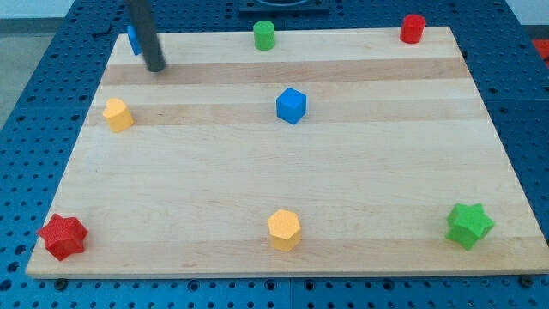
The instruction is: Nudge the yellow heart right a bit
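Observation:
The yellow heart (117, 114) sits near the board's left edge, in the upper half. My tip (155, 68) is on the board near the top left corner, above and a little to the right of the yellow heart, apart from it. The rod partly hides a blue block (133, 39) at the top left corner, so that block's shape is unclear.
The wooden board (283, 172) holds a green cylinder (264, 35) at top middle, a red cylinder (413, 28) at top right, a blue cube (291, 106) near the centre, a yellow hexagon (284, 229) at bottom middle, a red star (63, 237) at bottom left and a green star (469, 225) at bottom right.

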Action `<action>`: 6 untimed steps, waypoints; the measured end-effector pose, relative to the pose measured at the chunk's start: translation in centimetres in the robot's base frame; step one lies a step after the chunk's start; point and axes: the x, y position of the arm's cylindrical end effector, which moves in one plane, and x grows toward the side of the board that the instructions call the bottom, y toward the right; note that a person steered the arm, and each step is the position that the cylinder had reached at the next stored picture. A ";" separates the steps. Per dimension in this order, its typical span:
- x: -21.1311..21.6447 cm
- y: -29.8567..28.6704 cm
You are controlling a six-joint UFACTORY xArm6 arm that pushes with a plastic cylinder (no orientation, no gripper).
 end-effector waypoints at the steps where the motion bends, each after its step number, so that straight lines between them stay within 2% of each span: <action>1: 2.8 -5.3; 2: 4.3 -6.5; 3: 7.7 -6.1; 5: 12.6 -2.8; 6: 13.6 -0.1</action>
